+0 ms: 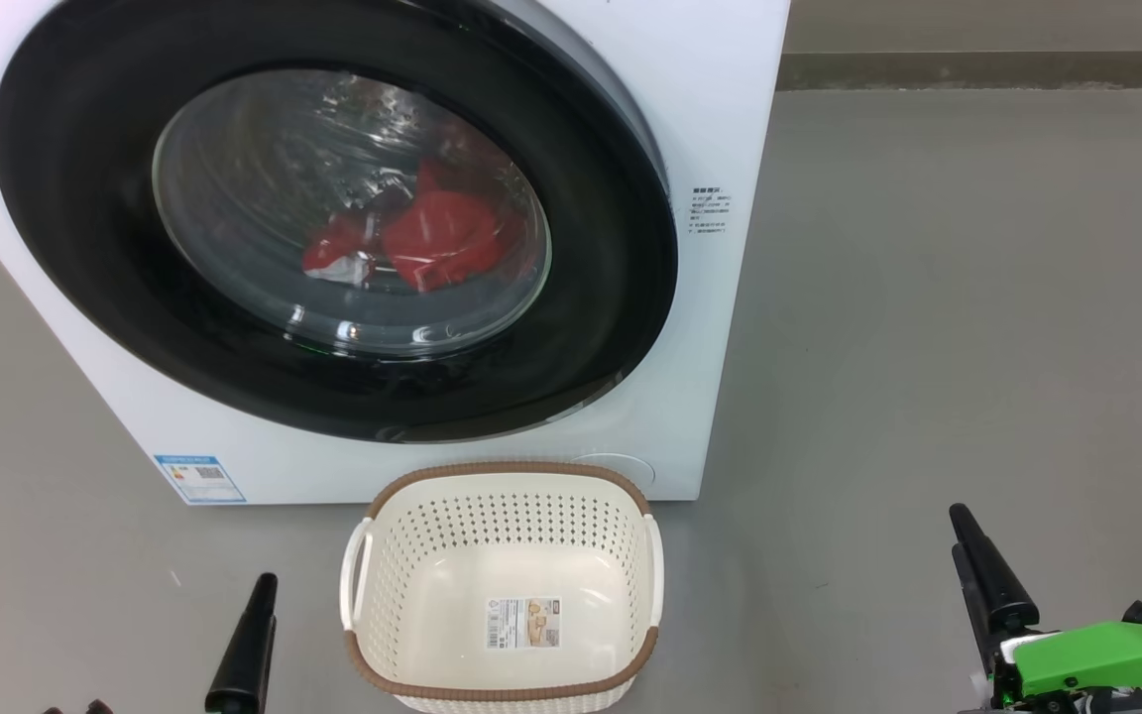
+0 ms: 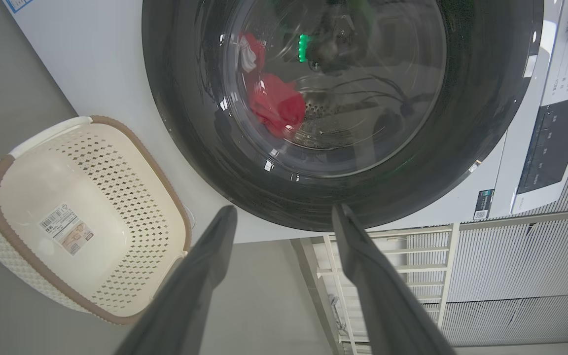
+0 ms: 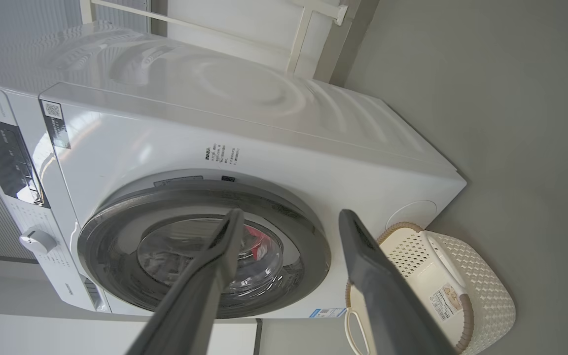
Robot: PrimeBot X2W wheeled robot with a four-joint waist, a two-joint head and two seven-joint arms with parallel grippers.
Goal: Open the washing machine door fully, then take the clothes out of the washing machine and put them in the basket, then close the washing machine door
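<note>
The basket (image 1: 502, 474) is flanked by the left end effector (image 2: 284, 209) and right end effector (image 3: 290, 213), both spread. The washing machine door (image 1: 85, 198) is shut beyond it, with open floor (image 1: 928, 347) to the right.

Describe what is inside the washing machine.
Through the door, red clothes with a white patch lie low in the steel drum. The door's black rim and glare cover the rest, so the number of garments cannot be told.
</note>
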